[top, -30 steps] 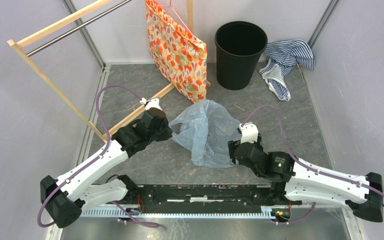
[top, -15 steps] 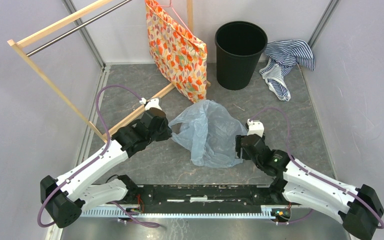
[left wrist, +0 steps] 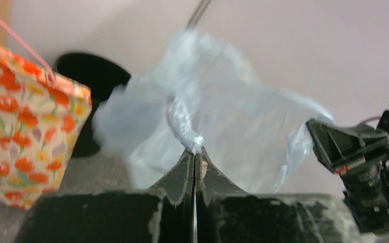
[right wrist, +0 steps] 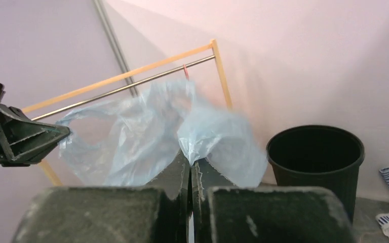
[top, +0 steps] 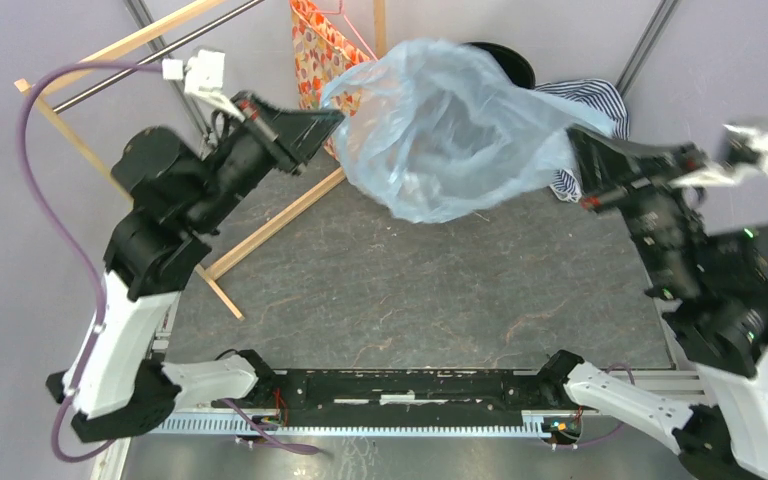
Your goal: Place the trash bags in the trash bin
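The pale-blue trash bag [top: 450, 130] hangs in the air, stretched wide between both grippers over the back of the table. My left gripper [top: 338, 115] is shut on a twisted bit of its left edge [left wrist: 195, 152]. My right gripper [top: 572, 140] is shut on its right edge [right wrist: 190, 159]. The bag [left wrist: 223, 116] billows and is blurred. The black trash bin [top: 515, 62] stands behind and below the bag, mostly hidden in the top view. It stands upright with its dark mouth open in the right wrist view [right wrist: 314, 157] and shows partly in the left wrist view [left wrist: 88, 71].
An orange floral fabric bag [top: 315, 40] hangs left of the bin [left wrist: 20, 126]. A blue-white striped cloth [top: 600, 100] lies right of the bin. A wooden rack with a metal rail [top: 110, 60] stands at the back left, its base bar [top: 280, 220] slanting across the table.
The right gripper has shut on the bag's right edge. Both arms have risen from the table and carried the bag up and back toward the bin, spreading it between them.
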You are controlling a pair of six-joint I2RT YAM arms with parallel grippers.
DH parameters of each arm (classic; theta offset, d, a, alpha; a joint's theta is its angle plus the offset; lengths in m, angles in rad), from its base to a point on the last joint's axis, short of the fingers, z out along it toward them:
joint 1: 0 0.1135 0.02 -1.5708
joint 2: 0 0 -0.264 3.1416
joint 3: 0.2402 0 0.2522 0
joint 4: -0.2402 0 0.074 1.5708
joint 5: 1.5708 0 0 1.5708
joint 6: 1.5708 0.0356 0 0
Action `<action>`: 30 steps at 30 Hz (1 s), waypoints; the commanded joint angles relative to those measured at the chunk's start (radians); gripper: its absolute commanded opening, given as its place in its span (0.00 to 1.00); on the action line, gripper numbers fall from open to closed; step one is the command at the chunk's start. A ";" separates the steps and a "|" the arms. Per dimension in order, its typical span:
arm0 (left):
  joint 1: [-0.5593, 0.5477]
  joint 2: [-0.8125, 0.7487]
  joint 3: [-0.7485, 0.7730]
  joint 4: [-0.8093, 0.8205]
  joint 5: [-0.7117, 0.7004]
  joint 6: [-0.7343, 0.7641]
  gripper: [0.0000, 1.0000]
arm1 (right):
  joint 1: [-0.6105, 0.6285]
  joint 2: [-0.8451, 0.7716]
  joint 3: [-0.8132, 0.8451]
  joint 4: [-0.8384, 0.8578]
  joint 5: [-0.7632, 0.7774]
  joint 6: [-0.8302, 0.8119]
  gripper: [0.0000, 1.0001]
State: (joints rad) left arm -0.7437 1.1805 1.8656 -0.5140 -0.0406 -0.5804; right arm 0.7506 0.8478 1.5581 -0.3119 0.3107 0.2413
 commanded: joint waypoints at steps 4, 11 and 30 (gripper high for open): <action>-0.137 -0.038 -0.771 0.002 -0.021 -0.050 0.02 | 0.012 -0.049 -0.805 -0.056 -0.141 0.112 0.00; -0.305 -0.156 -0.966 -0.045 -0.120 -0.198 0.02 | 0.085 -0.166 -0.834 -0.197 -0.052 0.161 0.00; -0.308 -0.305 -0.912 -0.167 -0.406 -0.322 0.34 | 0.085 -0.061 -0.456 -0.390 0.074 0.110 0.00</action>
State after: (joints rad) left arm -1.0515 0.8986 1.0046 -0.6899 -0.3740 -0.8154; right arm 0.8314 0.7994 1.0859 -0.6872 0.3771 0.3439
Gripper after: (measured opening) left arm 0.284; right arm 0.006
